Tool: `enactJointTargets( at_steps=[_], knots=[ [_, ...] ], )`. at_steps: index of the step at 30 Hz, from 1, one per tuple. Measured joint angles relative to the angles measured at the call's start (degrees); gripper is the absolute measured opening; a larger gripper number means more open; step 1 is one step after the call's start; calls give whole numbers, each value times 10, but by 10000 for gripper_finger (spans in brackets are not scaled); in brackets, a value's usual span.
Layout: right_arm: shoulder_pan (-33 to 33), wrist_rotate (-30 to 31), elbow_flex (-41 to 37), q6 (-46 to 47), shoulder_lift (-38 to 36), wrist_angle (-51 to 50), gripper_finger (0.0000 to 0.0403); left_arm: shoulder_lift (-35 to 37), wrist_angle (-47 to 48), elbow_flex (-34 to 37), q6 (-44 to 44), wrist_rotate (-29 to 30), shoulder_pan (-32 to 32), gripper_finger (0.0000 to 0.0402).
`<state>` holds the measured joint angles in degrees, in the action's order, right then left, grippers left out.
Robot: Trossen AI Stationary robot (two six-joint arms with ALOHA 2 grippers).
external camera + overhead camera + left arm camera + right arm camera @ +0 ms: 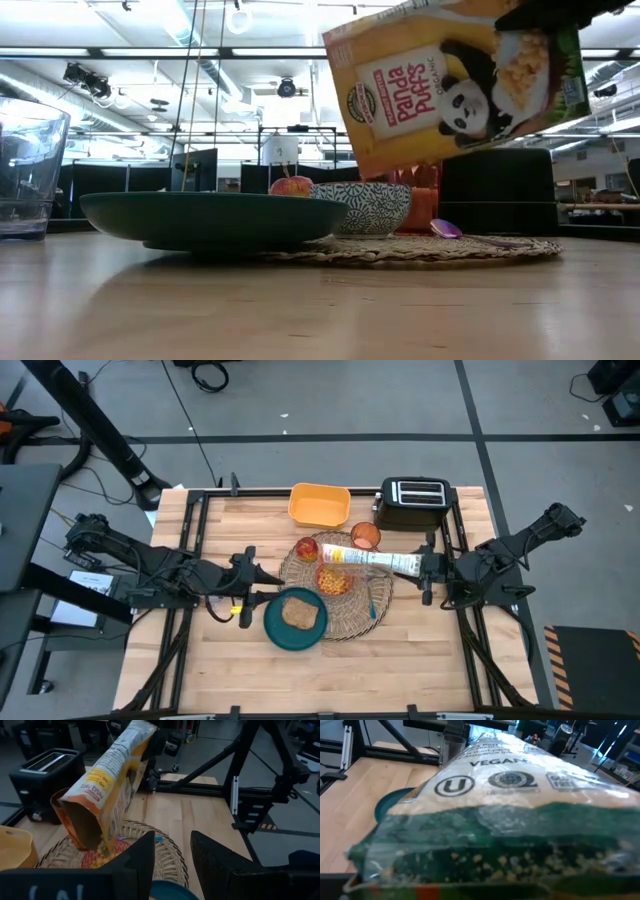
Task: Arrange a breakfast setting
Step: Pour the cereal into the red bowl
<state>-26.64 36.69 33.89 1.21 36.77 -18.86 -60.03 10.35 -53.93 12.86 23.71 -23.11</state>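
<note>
The right gripper (425,565) is clamping its fingers on the bottom end of a cereal box (366,558), holding it tipped so that the open mouth is hanging out ahead of the fingers, over the small bowl (334,580), which is already showing cereal inside. In the left wrist view the box (111,780) is slanting down with its open end just above the bowl (102,857). The bowl is sitting on the round woven placemat (355,615), in front of and below the right fingers. Beside the bowl, on the far edge of the mat, the small orange-red fruit (307,548) is resting, and the orange cup (365,536) is standing just under the box's far side. The blue-green spoon (372,605) is lying on the mat's near right part, close to the right fingers. The left gripper (252,573) is hovering with its fingers (137,862) parted and holding nothing, just left of the mat. Directly beside those fingers, the dark teal plate (275,628) is carrying the toast slice (300,613) and overlapping the mat's near left edge. Farther off on the surface (400,660), the yellow tray (319,504) and black toaster (412,501) are standing at the back.
</note>
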Motion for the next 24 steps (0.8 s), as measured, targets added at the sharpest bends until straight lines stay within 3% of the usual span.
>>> enactJointTargets(
  at_steps=[10,24],
  knots=[
    [-38,29,-62,37,-55,32,201,0,-33,0,-22,-11,0,134],
    [-81,58,-158,18,-217,94,201,0,-90,0,-46,-11,0,134]
  ],
)
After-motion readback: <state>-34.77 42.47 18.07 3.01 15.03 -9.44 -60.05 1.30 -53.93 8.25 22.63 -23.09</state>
